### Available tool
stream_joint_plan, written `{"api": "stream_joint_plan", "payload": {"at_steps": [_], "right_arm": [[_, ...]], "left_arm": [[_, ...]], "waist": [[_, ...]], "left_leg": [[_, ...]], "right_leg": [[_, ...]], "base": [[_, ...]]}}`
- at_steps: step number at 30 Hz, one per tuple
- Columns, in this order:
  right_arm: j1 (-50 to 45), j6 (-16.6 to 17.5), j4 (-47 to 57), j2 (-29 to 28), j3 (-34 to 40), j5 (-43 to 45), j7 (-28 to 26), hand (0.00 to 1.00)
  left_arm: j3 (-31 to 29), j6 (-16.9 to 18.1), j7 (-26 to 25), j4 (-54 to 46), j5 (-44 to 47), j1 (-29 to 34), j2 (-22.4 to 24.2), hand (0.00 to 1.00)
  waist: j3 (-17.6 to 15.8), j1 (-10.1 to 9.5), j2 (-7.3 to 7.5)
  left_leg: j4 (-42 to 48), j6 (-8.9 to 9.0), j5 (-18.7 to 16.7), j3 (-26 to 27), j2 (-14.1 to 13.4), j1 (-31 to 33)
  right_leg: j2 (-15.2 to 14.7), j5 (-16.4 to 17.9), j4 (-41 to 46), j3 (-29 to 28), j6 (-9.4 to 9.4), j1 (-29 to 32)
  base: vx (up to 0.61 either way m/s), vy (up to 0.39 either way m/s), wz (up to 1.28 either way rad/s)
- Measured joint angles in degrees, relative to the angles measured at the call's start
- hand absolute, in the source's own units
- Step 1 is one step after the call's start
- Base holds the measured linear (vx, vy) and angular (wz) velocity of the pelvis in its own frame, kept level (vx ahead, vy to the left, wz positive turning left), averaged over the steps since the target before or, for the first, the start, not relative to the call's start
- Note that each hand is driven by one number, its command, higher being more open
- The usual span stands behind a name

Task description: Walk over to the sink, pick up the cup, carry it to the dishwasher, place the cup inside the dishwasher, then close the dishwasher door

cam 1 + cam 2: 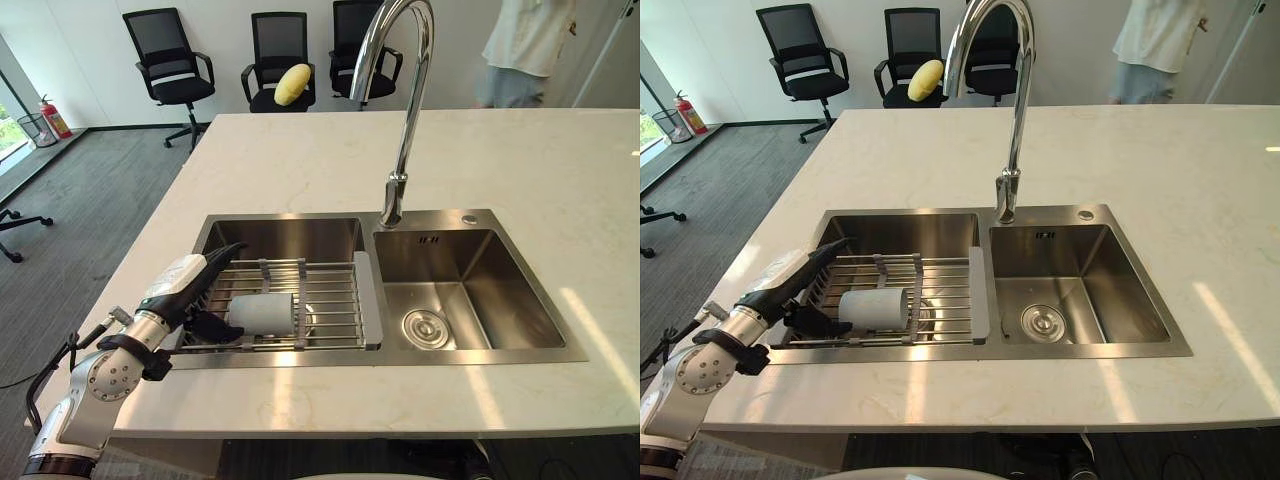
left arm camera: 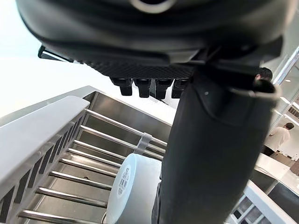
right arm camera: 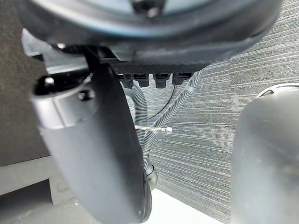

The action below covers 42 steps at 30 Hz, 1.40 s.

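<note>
A grey cup (image 1: 262, 313) lies on its side on the wire dish rack (image 1: 330, 300) set in the left basin of the sink (image 1: 520, 330). Its base (image 2: 128, 186) faces my left hand (image 1: 185, 285). That hand is open and reaches in over the rack's left edge, its fingers (image 1: 222, 255) straight above the bars. The thumb (image 2: 210, 154) stands close beside the cup's base; I cannot tell whether they touch. My right hand (image 3: 93, 154) hangs open and holds nothing, below the counter beside grey drain hoses (image 3: 161, 126).
A tall chrome faucet (image 1: 405, 120) rises between the two basins. The right basin has a drain (image 1: 425, 328). The pale stone counter (image 1: 500, 160) surrounds the sink. Black office chairs (image 1: 172, 60) and a person (image 1: 525, 50) stand beyond the counter's far edge.
</note>
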<state>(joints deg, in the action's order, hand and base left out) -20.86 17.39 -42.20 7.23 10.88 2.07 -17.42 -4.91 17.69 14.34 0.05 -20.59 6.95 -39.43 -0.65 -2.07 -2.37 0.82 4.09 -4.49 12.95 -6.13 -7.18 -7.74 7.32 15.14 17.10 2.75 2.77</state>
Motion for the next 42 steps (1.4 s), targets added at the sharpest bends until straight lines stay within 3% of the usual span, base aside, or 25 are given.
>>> {"api": "stream_joint_plan", "payload": {"at_steps": [16, 24, 42], "right_arm": [[0.0, -0.5, 0.0, 0.0, -0.1, 0.0, -0.2, 1.0], [0.0, -0.9, 0.0, 0.0, -0.2, 0.0, -0.2, 1.0], [0.0, -2.5, 0.0, 0.2, -2.5, 0.0, -0.4, 1.0]], "left_arm": [[5.5, -1.6, 0.8, -0.7, -3.1, -0.6, -0.6, 1.0], [9.7, -4.7, 1.2, -0.7, -4.2, -3.8, -1.9, 1.0], [17.9, -8.3, 7.1, 5.0, -4.1, -12.4, -2.6, 1.0]], "waist": [[0.4, 0.12, -0.38], [0.4, 0.2, -0.39], [0.2, 2.94, -0.42]], "left_leg": [[0.0, -0.06, 0.0, 0.3, 0.2, -0.3], [-0.1, -0.05, 0.0, 1.0, 0.3, -0.7], [-0.9, -0.17, -0.1, 3.3, 0.6, -2.1]], "right_leg": [[-0.1, -0.2, 0.0, -0.4, 0.23, -0.2], [-0.2, -0.5, -0.2, -1.0, 0.47, -0.2], [0.2, -2.0, -2.2, -3.0, 1.04, -0.8]], "base": [[0.0, 0.0, 0.0], [0.0, 0.0, -0.03], [0.0, 0.012, -0.06]]}}
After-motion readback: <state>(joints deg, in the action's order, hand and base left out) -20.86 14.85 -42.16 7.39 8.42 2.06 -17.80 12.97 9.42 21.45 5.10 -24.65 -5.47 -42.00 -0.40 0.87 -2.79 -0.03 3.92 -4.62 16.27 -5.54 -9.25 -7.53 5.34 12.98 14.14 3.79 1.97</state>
